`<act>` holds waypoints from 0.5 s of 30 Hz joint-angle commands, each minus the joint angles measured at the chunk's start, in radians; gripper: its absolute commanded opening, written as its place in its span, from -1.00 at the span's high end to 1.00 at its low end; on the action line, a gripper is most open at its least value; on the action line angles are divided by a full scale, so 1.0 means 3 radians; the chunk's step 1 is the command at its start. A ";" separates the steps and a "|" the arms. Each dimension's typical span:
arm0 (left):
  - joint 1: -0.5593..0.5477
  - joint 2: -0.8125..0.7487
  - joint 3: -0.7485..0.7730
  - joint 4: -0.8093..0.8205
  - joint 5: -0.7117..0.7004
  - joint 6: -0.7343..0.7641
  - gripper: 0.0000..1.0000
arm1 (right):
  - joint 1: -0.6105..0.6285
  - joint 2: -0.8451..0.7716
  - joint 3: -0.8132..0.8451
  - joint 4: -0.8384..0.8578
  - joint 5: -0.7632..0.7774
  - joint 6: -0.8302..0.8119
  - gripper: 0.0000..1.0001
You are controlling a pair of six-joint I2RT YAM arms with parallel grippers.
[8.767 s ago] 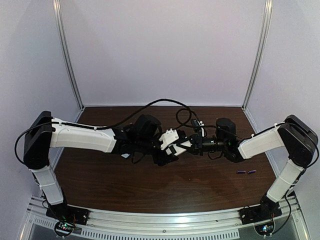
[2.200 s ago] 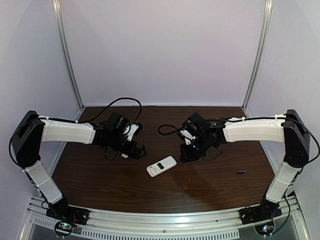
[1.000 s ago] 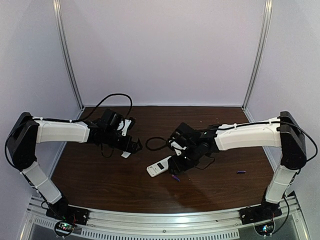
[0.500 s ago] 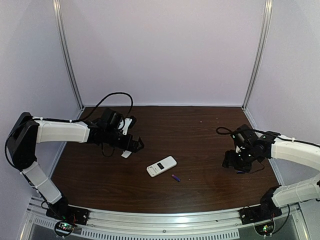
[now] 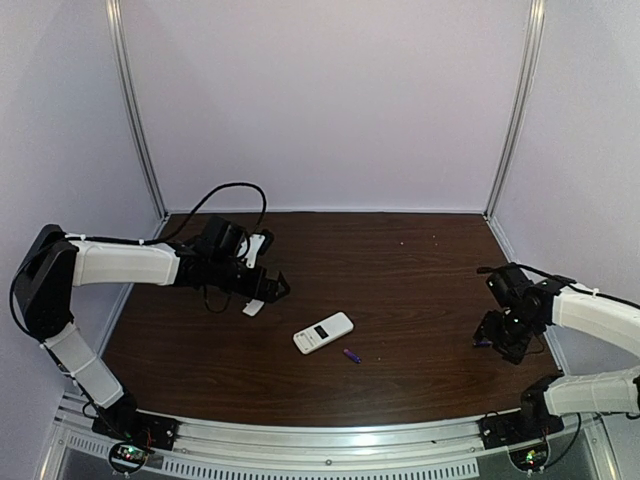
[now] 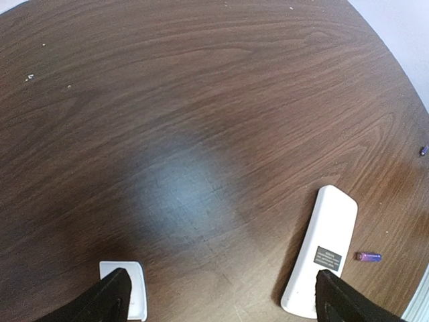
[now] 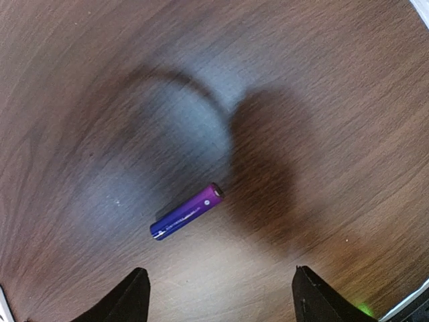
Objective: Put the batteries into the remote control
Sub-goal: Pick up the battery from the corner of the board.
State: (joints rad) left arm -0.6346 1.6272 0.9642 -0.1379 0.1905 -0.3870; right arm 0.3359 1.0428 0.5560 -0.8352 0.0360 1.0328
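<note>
Remote control point(image 5: 323, 332) lying diagonal, near-left to far-right, battery point(image 5: 352, 355) beside, left end effector point(image 6: 224, 295), right end effector point(image 7: 218, 285) both spread wide

A dark brown wood-grain tabletop point(image 5: 400, 270) stands between pale lilac walls point(image 5: 330, 100). Slim silvery metal posts point(image 5: 133, 110) rise at its back corners, and a ribbed aluminium rail point(image 5: 330, 445) edges the near side. Soft light, perhaps from overhead, sheens the wood.

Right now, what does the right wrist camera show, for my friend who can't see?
A small purple battery lies slanted on the brown wooden table. The right gripper is open, its two dark fingertips low in the picture, not touching it.
</note>
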 commanded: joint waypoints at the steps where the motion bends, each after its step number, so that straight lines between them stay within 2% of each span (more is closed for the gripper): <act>1: 0.0004 0.0017 -0.0026 0.0145 0.0021 -0.0004 -0.95 | -0.0056 0.0131 -0.0037 0.0159 -0.0029 0.0222 -0.42; 12: 0.0004 -0.0004 -0.0079 0.0150 -0.0005 -0.0014 -0.95 | -0.0185 0.0607 0.0130 0.0380 0.0037 0.0087 -0.33; 15: 0.0005 -0.0004 -0.0088 0.0153 -0.0021 -0.0019 -0.95 | -0.0199 0.0720 0.0105 0.0448 0.0090 0.0061 -0.25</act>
State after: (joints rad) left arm -0.6346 1.6272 0.9546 -0.1276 0.1898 -0.3874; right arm 0.2890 1.2228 0.5739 -0.7330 0.0265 1.0679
